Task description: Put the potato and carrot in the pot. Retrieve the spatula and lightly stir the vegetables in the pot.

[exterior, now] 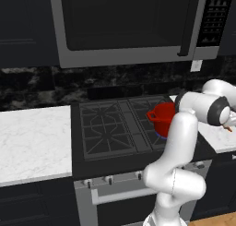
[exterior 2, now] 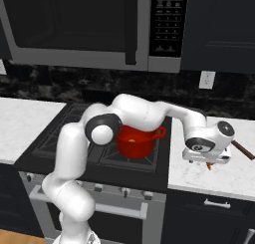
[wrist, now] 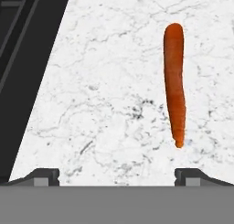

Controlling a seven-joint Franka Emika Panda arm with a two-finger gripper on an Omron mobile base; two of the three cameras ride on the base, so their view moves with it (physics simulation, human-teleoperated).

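The carrot (wrist: 175, 81) lies lengthwise on the white marble counter, its thin end towards my right fingertip (wrist: 189, 176). My gripper (wrist: 116, 177) hangs open just above the counter, with the carrot off to the right of its middle and nothing between the fingers. From the right base, the gripper (exterior 2: 207, 162) points down over the carrot (exterior 2: 209, 166), right of the stove. The red pot (exterior 2: 135, 142) stands on the stove's right burner, partly behind my arm. The potato is hidden. A dark slim handle, probably the spatula (exterior 2: 243, 150), lies on the counter just right of the hand.
The black stove (exterior: 110, 128) with its grates sits between two white marble counters (exterior: 32, 137). A microwave (exterior: 124, 22) hangs above it. The stove's edge (wrist: 23, 58) runs close along the left of the hand view. A wall outlet (exterior 2: 206, 79) is behind the right counter.
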